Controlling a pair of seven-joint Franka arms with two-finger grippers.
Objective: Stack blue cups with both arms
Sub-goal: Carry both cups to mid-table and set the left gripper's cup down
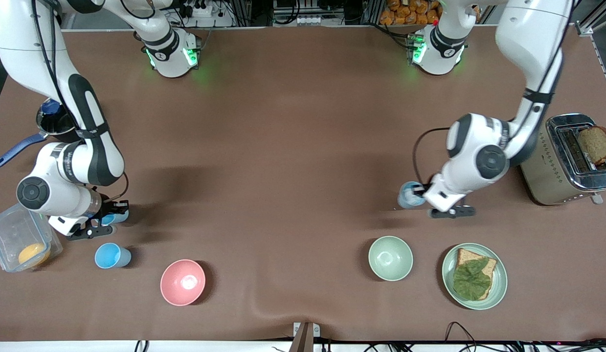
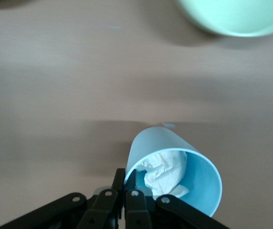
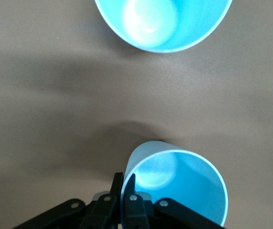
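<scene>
My left gripper (image 1: 423, 192) is shut on the rim of a paler grey-blue cup (image 1: 409, 194), low over the table beside the toaster. In the left wrist view my left gripper (image 2: 125, 179) pinches the wall of this cup (image 2: 174, 157), one finger inside and one outside; crumpled white paper lies in it. My right gripper (image 1: 112, 211) is shut on the rim of a bright blue cup (image 1: 119, 215) at the right arm's end. The right wrist view shows my right gripper (image 3: 125, 183) pinching that cup's (image 3: 174, 186) wall. A second bright blue cup (image 1: 112, 255) (image 3: 162, 21) stands free just nearer the front camera.
A pink bowl (image 1: 182, 282), a pale green bowl (image 1: 390, 257) (image 2: 236, 16) and a green plate (image 1: 449, 281) with bread and a leaf lie near the front edge. A toaster (image 1: 567, 159), a clear container (image 1: 19, 234) and a pot (image 1: 53, 120) stand at the table's ends.
</scene>
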